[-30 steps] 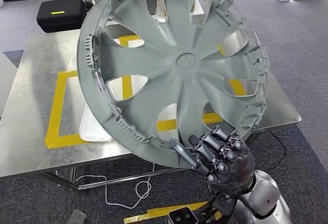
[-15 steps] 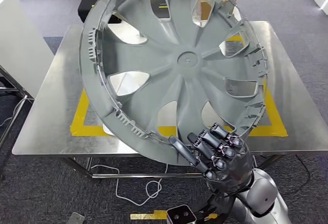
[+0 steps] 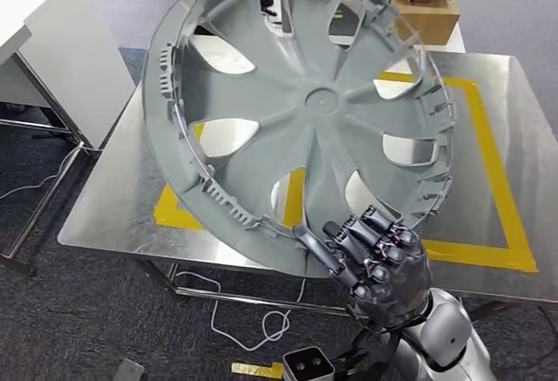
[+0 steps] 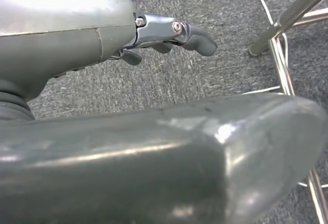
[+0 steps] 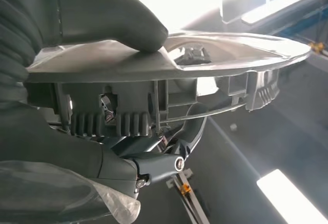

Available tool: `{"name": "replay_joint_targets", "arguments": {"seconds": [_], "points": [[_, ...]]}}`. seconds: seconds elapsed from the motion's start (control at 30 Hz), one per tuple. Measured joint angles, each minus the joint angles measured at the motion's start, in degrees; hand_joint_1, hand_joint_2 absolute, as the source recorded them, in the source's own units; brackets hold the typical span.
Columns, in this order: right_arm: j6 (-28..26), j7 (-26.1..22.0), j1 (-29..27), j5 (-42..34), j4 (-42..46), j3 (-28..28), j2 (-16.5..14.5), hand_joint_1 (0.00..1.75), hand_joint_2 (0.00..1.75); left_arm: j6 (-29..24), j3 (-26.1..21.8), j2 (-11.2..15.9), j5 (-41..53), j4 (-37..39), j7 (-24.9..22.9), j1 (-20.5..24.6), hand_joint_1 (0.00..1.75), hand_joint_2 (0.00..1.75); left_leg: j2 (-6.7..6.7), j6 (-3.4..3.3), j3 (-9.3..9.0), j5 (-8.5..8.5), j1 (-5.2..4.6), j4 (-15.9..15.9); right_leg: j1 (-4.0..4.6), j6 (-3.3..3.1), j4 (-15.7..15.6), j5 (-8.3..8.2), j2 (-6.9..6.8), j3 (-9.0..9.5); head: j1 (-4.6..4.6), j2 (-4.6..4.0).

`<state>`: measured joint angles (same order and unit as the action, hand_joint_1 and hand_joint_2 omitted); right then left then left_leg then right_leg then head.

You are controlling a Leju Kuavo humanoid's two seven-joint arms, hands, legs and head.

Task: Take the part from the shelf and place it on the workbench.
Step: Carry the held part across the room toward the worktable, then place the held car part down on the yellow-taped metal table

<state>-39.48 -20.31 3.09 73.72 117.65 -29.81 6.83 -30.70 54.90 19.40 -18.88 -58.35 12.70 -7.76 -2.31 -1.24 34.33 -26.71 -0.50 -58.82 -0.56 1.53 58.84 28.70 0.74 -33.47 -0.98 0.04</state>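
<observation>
Grey wheel cover (image 3: 309, 111) held tilted above steel worktop (image 3: 125, 198) w/ right robot hand (image 3: 375, 263) clamped on its rim; left robot hand (image 4: 170, 32) slack, holding nothing.

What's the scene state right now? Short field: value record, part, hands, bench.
part: grey wheel cover, tilted, held above the workbench
right hand: grips the cover's near rim, thumb on one face, fingers under the other
left hand: over grey carpet, holds nothing, fingers partly curled
workbench: steel top with yellow tape outline
placed: not yet
</observation>
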Motion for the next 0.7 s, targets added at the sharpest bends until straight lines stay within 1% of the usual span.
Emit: {"name": "replay_joint_targets", "arguments": {"seconds": [0.07,0.13,0.3,0.43,0.7], "points": [[0.0,0.8,0.0,0.7,-0.2,-0.1,0.1,1.75,1.75,0.0,0.0,0.1,-0.1,0.0,0.0,-0.1,0.0,0.0,-0.02,-0.15,0.08,0.05,0.01,0.0,0.04,0.05,-0.3,-0.12,0.07,0.13,0.08,-0.01],[0.0,1.4,0.0,1.0,-0.4,-0.2,0.2,1.75,1.75,-0.1,0.0,0.1,-0.1,-0.1,0.0,-0.2,0.0,0.0,-0.02,-0.17,-0.07,0.11,0.03,0.3,0.07,-0.06,-0.3,-0.05,0.08,0.14,0.1,-0.01],[0.0,2.7,0.2,1.6,-0.9,-0.4,0.6,1.75,1.75,-0.1,0.0,0.4,-0.2,-0.1,0.0,-0.2,0.0,0.0,-0.02,0.17,-0.29,0.24,0.04,0.7,0.12,-0.36,-0.3,0.08,0.07,0.18,0.1,-0.02],[0.0,3.0,0.3,1.8,-1.1,-0.8,0.9,1.75,1.75,-0.2,0.0,0.4,-0.1,-0.2,0.0,-0.2,0.0,0.0,-0.03,0.56,-0.29,0.26,0.09,0.8,0.16,-0.41,-0.3,0.12,0.05,0.2,0.09,-0.02],[0.0,6.2,1.2,0.9,-1.5,-2.4,2.6,1.75,1.75,-0.2,0.0,0.4,0.1,-0.4,0.0,-0.2,0.0,0.0,-0.03,0.61,-0.29,0.25,-0.05,0.8,0.0,-0.4,-0.3,0.12,0.04,0.29,0.06,-0.02]]}}
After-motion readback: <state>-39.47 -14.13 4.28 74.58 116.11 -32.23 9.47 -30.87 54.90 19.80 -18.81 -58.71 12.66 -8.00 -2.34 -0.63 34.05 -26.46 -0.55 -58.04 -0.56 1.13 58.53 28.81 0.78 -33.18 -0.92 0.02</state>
